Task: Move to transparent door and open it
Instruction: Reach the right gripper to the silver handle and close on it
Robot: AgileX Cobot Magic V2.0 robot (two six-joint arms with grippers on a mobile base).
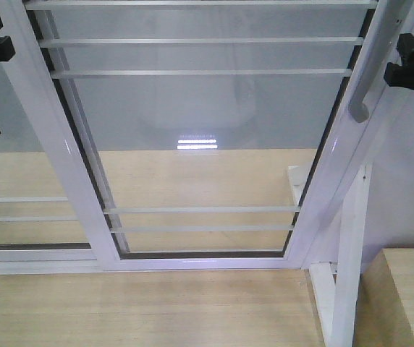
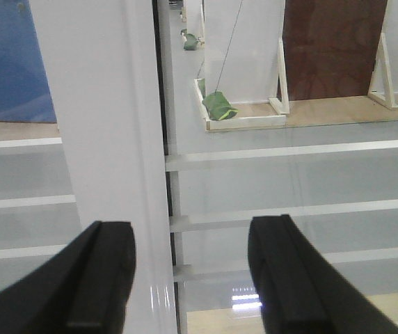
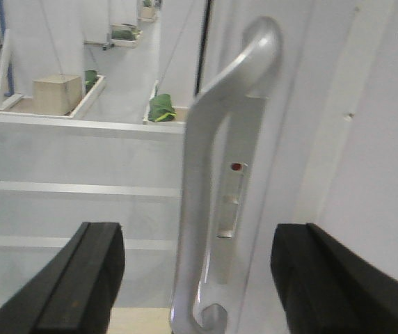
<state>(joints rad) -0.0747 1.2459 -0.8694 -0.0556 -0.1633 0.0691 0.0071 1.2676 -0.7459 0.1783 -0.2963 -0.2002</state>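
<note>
Transparent door [image 1: 200, 130] stands close ahead, centre, apparently shut against the right jamb. Right gripper [image 3: 197, 278]: jaws wide apart, curved grey handle [image 3: 216, 174] framed between them, no contact, likely aligned for clamping. Left gripper [image 2: 192, 278]: jaws apart, facing the left white frame [image 2: 108, 139], holding nothing.

transparent door [image 1: 200, 137] | glass, glossy wht frame, thin horiz bars | curved grey handle [image 3: 202, 181] on rt stile

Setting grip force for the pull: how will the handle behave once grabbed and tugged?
The handle looks like rigid metal, so it probably won't flex. Its smooth glossy finish may slip in the open right gripper. The door, framed glass, seems heavy and may resist at first.
</note>
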